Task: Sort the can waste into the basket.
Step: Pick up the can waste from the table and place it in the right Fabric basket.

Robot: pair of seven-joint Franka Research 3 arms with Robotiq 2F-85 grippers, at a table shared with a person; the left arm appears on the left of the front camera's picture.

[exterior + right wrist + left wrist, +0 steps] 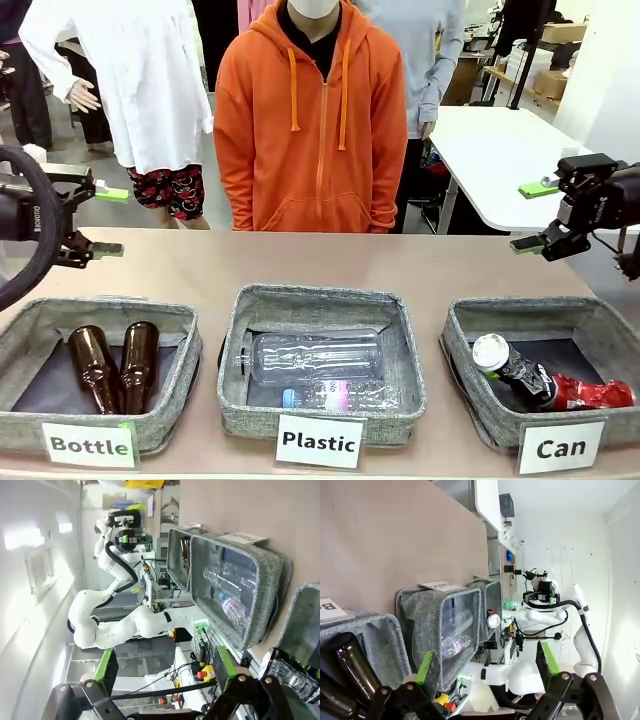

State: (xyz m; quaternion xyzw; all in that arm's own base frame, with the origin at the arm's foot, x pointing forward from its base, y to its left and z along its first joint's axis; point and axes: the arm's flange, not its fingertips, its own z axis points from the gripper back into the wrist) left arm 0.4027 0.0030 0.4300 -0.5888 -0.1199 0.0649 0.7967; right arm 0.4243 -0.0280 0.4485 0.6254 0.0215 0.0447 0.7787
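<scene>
Landmark is the middle basket (322, 365), carded "Plastic".

Far left of it, above the table (300, 262): left gripper (103, 222), jaws spread wide, nothing between the green pads. The left wrist view agrees, with the fingers (425, 668) apart on empty air.

Left of it: basket (96, 385) carded "Bottle". Holds two brown glass bottles (112, 366) lying side by side, necks toward the camera, on the dark lining.

The middle basket itself holds two clear plastic bottles: a large one (316, 356) lying crosswise with its cap to the left, and a smaller one (340, 396) with a blue cap and a pale label just in front of it (both flat on the bottom).

Right of it: Can basket (545, 385), grey woven fabric, white "Can" card on the front wall. Both cans are inside it: black can (515, 371) tilted, its silver-white end up and to the left; crushed red can (592, 393) lying touching it on the right, against the right wall.

Far right, above and behind the Can basket: right gripper (533, 216), jaws wide apart, holding nothing. Its own wrist view shows the fingers (106, 665) spread, with the black can (292, 672) at the lower right edge.

Behind the middle basket, across the table: a person in an orange hoodie (312, 125), hands out of sight.
</scene>
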